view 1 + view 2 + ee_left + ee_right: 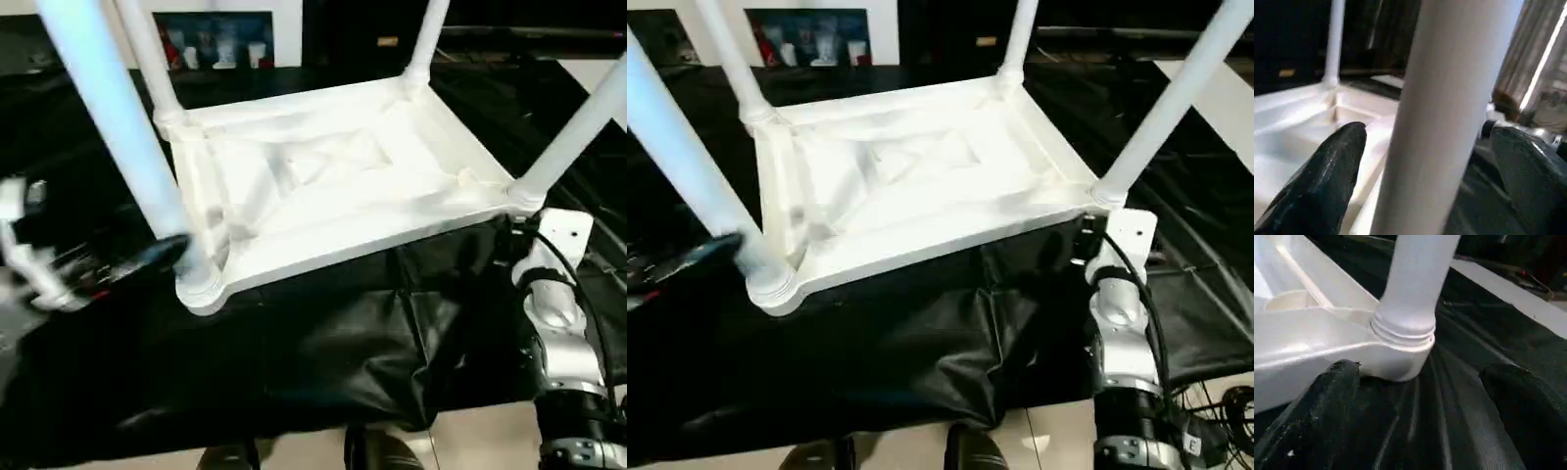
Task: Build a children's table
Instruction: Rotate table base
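While the tabletop [323, 186] lies upside down on the black cloth [323, 343], ribbed side up, all four legs [1161, 108] stand in its corner sockets and point up and slightly outward, so the table looks assembled and the coming move is probably seating the legs or turning it over.

What matters is how each near leg stands to the hand beside it. Seen from the left wrist, the near left leg [1449, 112] runs straight up between the two black fingers [1327, 181] of the left gripper [1425, 196], which stands wide, its pads apart from the tube on both sides. From the head, that gripper [162, 253] comes in level from the left, low on the leg, just above the socket [201, 284].

From the right wrist, the right gripper [1420, 421] is also spread wide and holds nothing. It sits low over the cloth, aimed at the near right socket [1405, 352], with the leg [1420, 274] rising above and beyond the fingertips, not between them. From the head, the right forearm [1122, 333] stands just below that corner.

By my judgement the left arm is better placed: closing would clasp its leg across its long upright axis. The right must advance first.
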### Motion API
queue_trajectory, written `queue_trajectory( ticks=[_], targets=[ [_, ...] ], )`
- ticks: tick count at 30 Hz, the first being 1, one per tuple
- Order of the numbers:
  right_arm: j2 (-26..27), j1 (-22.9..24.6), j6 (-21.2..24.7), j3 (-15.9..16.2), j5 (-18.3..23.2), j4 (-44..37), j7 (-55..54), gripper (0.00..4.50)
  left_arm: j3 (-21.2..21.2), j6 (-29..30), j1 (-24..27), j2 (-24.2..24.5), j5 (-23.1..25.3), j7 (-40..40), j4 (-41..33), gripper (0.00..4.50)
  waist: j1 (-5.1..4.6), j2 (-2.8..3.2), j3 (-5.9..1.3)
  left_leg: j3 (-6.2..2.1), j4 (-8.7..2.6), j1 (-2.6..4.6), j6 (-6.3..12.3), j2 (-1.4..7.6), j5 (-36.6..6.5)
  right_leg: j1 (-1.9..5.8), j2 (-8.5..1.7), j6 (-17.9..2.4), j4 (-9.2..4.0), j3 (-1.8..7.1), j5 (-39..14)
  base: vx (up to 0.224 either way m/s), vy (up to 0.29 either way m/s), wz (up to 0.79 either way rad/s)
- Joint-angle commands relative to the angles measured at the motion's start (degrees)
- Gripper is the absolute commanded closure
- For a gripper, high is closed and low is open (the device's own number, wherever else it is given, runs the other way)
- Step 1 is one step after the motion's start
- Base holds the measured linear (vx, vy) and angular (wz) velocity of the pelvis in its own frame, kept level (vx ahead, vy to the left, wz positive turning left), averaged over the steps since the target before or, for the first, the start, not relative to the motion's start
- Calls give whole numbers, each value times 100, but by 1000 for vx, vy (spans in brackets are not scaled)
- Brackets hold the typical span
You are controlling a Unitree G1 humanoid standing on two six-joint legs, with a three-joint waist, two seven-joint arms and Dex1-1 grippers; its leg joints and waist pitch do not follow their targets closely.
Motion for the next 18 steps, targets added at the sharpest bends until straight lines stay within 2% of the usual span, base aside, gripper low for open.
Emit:
queue_trajectory(
  ticks=[1, 2, 3, 4, 5, 10, 14, 15, 18],
  targets=[
    [-9, -19, 281, 78, -75, 77, 33, 1, -210, 110, -108, -74, -26, 51, -226, 1, -10, 4, -424, -55, -361, 149, 73, 100, -1132, 302, -183, -852, -286, 218, -1038, 0, 0, 0],
    [-10, -21, 284, 81, -74, 82, 37, 1, -216, 112, -111, -77, -26, 51, -231, 1, -10, 6, -429, -49, -354, 163, 91, 99, -1109, 294, -179, -857, -286, 222, -1020, 0, 0, 0],
    [-37, -67, 402, 161, -66, 175, 154, 1, -333, 152, -149, -117, -16, 57, -308, 1, -16, -21, -437, -43, -346, 159, 104, 99, -1093, 300, -177, -860, -285, 224, -1006, 0, 0, 0],
    [-37, -67, 402, 161, -66, 175, 154, 1, -333, 152, -149, -117, -16, 57, -308, 1, -13, -10, -433, -50, -348, 149, 115, 101, -1068, 309, -179, -880, -278, 225, -998, 0, 0, 0],
    [-100, -116, 494, 254, -174, 260, 172, 1, -452, 166, -176, -128, 20, 18, -390, 1, -18, -41, -436, -41, -340, 150, 127, 100, -1066, 305, -175, -872, -285, 227, -1014, 0, 0, 0],
    [-117, -242, 779, 400, 0, 313, 669, 1, -787, 323, -219, -217, -70, 13, -827, 1, -2, -26, -453, -42, -326, 168, 161, 105, -1016, 307, -165, -884, -268, 230, -1011, 0, 0, 0],
    [-110, -459, 743, 572, 20, 527, 1033, 1, -1013, 437, -270, -295, -157, 5, -1113, 1, 4, -15, -455, -36, -318, 174, 157, 118, -992, 289, -163, -979, -255, 234, -953, 0, 0, 0],
    [-110, -558, 731, 640, 14, 645, 1136, 1, -1112, 456, -310, -321, -150, -13, -1176, 1, -8, -44, -459, -36, -313, 162, 149, 110, -1036, 303, -161, -992, -254, 233, -995, 0, 0, 0],
    [-86, -752, 706, 762, 6, 867, 1323, 1, -1345, 476, -453, -454, -133, 16, -1306, 1, -2, -47, -450, -38, -304, 162, 91, 107, -1133, 297, -171, -948, -273, 248, -1221, 0, 0, 0]
  ],
)
